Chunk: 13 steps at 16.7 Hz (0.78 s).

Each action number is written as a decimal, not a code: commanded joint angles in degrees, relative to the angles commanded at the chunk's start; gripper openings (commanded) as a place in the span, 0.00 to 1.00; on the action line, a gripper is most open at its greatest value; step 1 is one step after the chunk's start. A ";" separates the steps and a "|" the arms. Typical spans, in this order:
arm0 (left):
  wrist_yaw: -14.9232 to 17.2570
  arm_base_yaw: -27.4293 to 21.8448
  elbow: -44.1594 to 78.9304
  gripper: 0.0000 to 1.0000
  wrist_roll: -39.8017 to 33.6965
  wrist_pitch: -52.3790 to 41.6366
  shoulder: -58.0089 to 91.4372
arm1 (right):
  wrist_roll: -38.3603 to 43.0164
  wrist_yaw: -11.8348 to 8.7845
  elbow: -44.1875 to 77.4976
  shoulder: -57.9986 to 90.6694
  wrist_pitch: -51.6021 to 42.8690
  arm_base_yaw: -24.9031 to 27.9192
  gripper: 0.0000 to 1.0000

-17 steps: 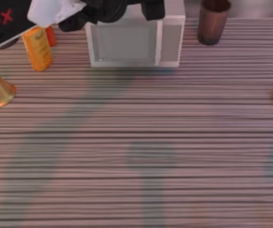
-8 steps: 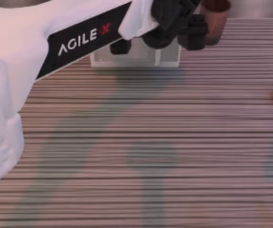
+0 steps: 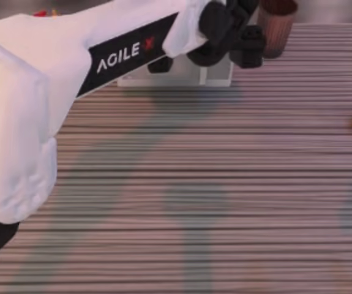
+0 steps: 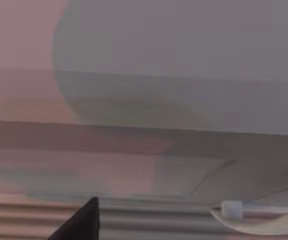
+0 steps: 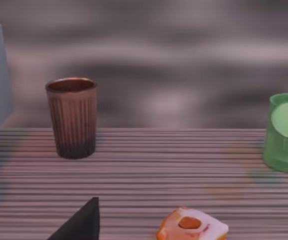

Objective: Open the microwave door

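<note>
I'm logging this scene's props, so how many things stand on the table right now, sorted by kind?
Appliances: 1, the boxy light-grey microwave, mostly hidden under the left arm.
Drinking vessels: 2, the brown ribbed cup and the translucent green cup with a straw.
Food: 1, the orange-and-white pastry.
Other things: at least 2, the orange box and the gold bell-shaped thing, mostly hidden by the left arm.
Total: at least 6.

1 microwave (image 3: 215, 72), 1 cup (image 5: 72, 117), 1 green mug (image 5: 285, 132), 1 pastry (image 5: 192, 225), 1 orange box, 1 gold bell-shaped thing

striped wood-look table (image 3: 224, 184) with thin dark and pale lines running left to right, soft blurry shadows across it, hazy grey-brown backdrop (image 5: 184, 60) behind the far edge, pretty even light
</note>
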 joint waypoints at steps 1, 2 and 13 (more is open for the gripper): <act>0.38 0.62 0.97 1.00 0.58 1.19 2.13 | 0.00 0.00 0.00 0.00 0.00 0.00 1.00; 0.72 1.18 1.79 1.00 1.08 2.23 3.68 | 0.00 0.00 0.00 0.00 0.00 0.00 1.00; 1.06 1.74 2.53 0.55 1.60 3.28 4.96 | 0.00 0.00 0.00 0.00 0.00 0.00 1.00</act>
